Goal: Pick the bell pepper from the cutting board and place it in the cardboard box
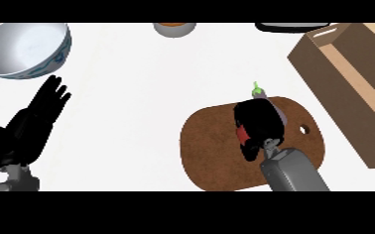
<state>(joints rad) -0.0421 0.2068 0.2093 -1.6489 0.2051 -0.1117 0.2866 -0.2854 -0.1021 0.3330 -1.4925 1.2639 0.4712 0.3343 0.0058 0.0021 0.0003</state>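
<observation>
A brown cutting board lies at the lower middle of the counter. My right hand is over it with fingers curled around a red bell pepper, of which only a red sliver shows. A small green stem pokes out just beyond the fingertips at the board's far edge. The cardboard box stands open at the right, apart from the hand. My left hand rests open at the left edge, fingers straight and pointing up.
A white bowl with blue pattern sits at the far left. A small orange-filled cup stands at the back middle. A dark object lies at the back right, beside the box.
</observation>
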